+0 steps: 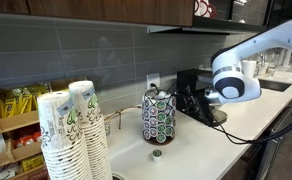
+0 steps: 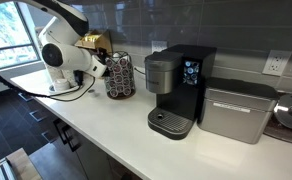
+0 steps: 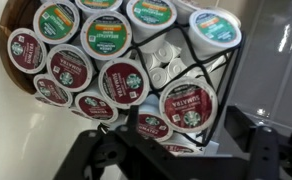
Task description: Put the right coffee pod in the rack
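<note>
The rack (image 1: pixel 158 115) is a dark wire carousel full of round pod lids, standing on the white counter; it also shows in an exterior view (image 2: pixel 119 75) and fills the wrist view (image 3: pixel 106 60). My gripper (image 1: pixel 189 100) is right beside the rack, fingers pointing at it (image 2: pixel 103 68). In the wrist view the gripper (image 3: pixel 176 148) is open, with its fingers spread at the bottom. A red-topped coffee pod (image 3: pixel 191 105) sits between them in front of the rack wires. The fingers stand apart from its sides.
A loose pod (image 1: pixel 156 153) lies on the counter in front of the rack. Stacked paper cups (image 1: pixel 66 135) stand near the camera. A black coffee machine (image 2: pixel 176 88) and a grey appliance (image 2: pixel 236 110) stand along the wall. A shelf of packets (image 1: pixel 11 125) is nearby.
</note>
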Controlling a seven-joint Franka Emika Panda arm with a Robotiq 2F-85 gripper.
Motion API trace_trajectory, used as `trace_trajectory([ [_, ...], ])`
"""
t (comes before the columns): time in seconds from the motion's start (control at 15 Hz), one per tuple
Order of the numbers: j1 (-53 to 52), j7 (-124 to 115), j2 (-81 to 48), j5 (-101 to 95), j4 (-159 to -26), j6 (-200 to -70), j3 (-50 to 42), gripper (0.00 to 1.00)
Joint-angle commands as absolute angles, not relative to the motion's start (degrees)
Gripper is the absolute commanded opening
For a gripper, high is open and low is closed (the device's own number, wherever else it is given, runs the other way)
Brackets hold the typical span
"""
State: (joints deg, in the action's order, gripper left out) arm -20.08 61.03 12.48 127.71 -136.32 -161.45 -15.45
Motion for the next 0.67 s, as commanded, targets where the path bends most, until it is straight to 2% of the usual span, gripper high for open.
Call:
trace_trajectory([
  [0.0,-19.3,63.1,14.7,128.4,-138.3,-161.0,-15.6,1.00],
  [0.6,-20.0,62.9,26.3,109.6,-145.8,-170.6,-14.4,1.00],
])
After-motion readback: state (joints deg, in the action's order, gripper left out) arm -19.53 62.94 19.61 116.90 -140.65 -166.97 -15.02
